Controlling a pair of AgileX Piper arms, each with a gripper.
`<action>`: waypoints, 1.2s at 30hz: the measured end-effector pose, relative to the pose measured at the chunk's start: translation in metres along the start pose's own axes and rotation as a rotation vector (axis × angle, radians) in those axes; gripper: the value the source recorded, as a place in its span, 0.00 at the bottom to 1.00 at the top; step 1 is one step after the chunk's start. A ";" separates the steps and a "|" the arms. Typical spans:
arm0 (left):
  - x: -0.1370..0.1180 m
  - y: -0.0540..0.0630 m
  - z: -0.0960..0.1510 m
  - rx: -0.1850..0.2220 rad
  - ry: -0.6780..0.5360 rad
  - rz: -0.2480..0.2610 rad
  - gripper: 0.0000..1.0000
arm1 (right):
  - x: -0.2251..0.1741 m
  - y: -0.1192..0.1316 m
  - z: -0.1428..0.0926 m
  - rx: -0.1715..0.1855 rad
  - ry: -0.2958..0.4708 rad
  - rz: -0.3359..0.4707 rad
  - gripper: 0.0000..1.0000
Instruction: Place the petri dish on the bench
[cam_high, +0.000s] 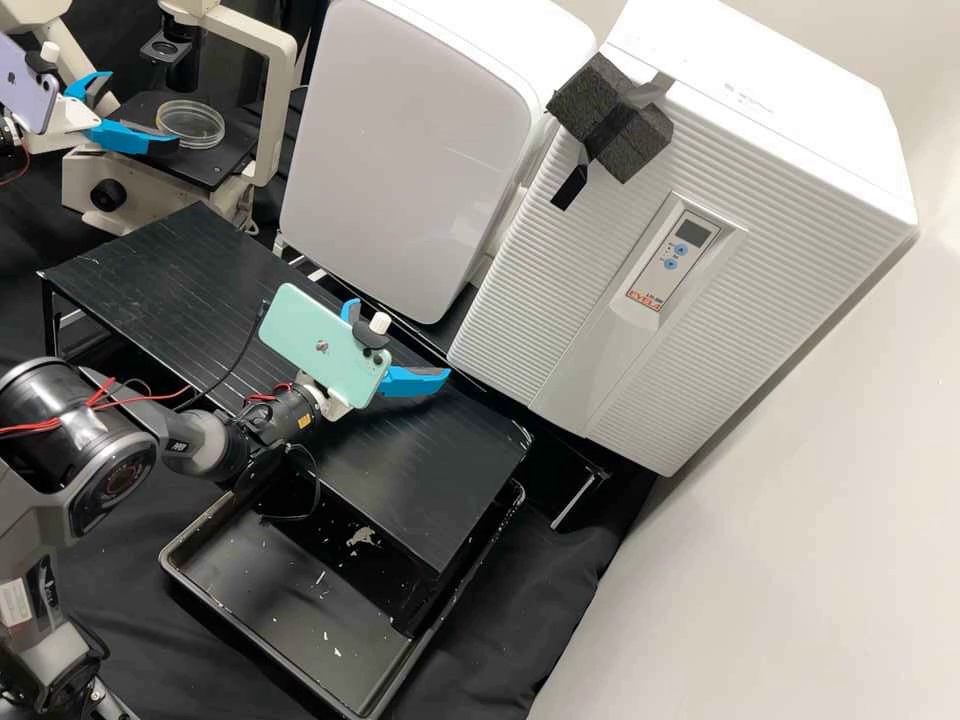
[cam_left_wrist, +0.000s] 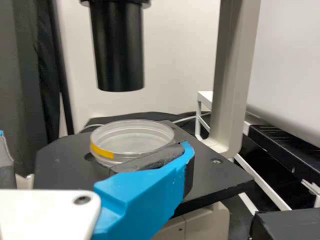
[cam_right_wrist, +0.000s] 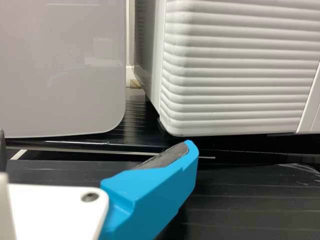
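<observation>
Dish (cam_left_wrist: 131, 141): flat on the stage (cam_left_wrist: 60, 165).
Left gripper (cam_high: 141, 110): apart, one finger just beside the dish; closing off-centre could skid or tip it.
Tube (cam_left_wrist: 119, 52): hangs above; a steep lift might knock the dish loose.
Right gripper (cam_high: 400, 340): apart, empty, over the rack (cam_high: 430, 480).

A laboratory — microscope (cam_high: 275, 110) beside a black bench (cam_high: 430, 480), a petri dish (cam_high: 190, 125) on its stage (cam_high: 190, 165).
</observation>
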 end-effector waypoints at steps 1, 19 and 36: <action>0.001 0.001 0.001 -0.007 -0.008 0.001 1.00 | 0.000 0.000 0.000 0.000 0.000 0.000 1.00; 0.037 -0.014 -0.005 -0.041 -0.039 -0.036 1.00 | 0.000 0.000 0.000 0.000 0.000 0.000 1.00; 0.049 -0.024 0.000 -0.106 -0.070 -0.034 1.00 | 0.000 0.000 0.000 0.000 0.000 0.000 1.00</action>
